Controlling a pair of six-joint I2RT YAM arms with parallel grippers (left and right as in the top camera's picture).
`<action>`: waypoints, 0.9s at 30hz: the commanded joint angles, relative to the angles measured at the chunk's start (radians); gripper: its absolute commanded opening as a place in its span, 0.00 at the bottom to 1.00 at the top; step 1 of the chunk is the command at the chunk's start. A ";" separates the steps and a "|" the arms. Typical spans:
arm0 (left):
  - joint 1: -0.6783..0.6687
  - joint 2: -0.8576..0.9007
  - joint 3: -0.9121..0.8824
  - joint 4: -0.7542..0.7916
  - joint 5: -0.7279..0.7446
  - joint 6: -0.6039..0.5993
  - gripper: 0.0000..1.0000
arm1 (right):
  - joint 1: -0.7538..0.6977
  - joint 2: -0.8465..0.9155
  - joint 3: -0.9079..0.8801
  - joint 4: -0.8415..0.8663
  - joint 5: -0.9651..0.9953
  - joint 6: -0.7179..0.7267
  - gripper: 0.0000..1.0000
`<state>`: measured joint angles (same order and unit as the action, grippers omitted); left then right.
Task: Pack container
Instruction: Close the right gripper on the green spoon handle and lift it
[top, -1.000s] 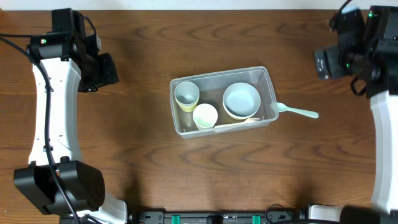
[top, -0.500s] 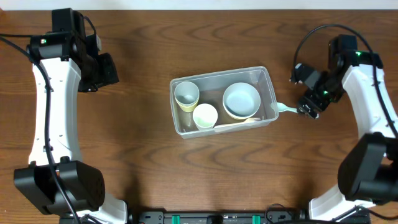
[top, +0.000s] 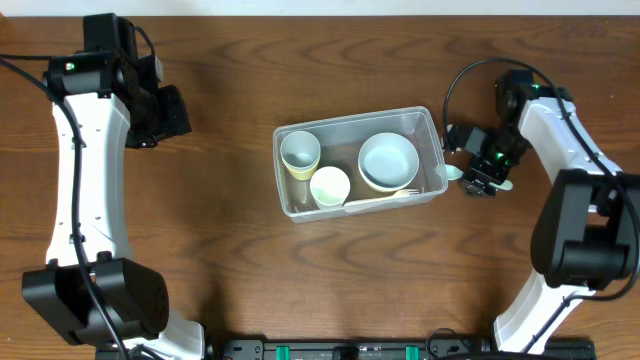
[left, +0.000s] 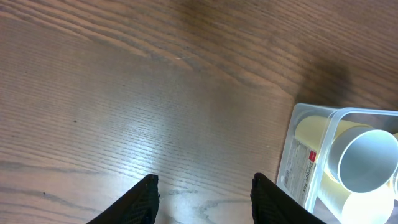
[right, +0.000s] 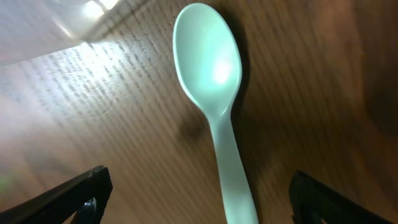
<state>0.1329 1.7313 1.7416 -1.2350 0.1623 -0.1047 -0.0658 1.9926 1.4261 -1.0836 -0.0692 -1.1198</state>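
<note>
While the right gripper (top: 483, 180) hung over the pale green spoon (right: 214, 81) just outside the container's (top: 352, 119) right short end, its jaws stood wide apart and held nothing, one finger on either side of the handle. The container sat on the wooden table (top: 220, 250) between the two arms. The left gripper (left: 204, 190) waited well off the container's left end, jaws partly open and empty.

The step in hand looked like picking up the spoon. It probably called for a straight descent and a close across the thin handle, low against the wood, since the spoon lay flat. Its bowl lay just beside the container's wall; whether they touched could not be told, so the nearer finger would need to keep off that wall.

Inside, two cups (top: 300, 152) filled the left end and stacked bowls (top: 388, 160) the right, with a pale utensil along the near long wall. Free room seemed scarce: that near strip, or the top bowl. The spoon would have to clear the rim first.
</note>
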 joint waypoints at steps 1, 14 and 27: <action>-0.002 -0.017 -0.003 -0.007 0.010 -0.001 0.49 | 0.007 0.026 -0.003 0.006 0.015 -0.032 0.93; -0.002 -0.017 -0.003 -0.007 0.010 -0.001 0.49 | 0.008 0.116 -0.005 0.037 0.021 -0.041 0.89; -0.002 -0.017 -0.003 -0.007 0.010 -0.001 0.49 | 0.007 0.130 -0.006 0.085 0.019 -0.040 0.89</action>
<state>0.1326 1.7313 1.7416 -1.2354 0.1623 -0.1047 -0.0666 2.0815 1.4372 -1.0008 -0.0784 -1.1591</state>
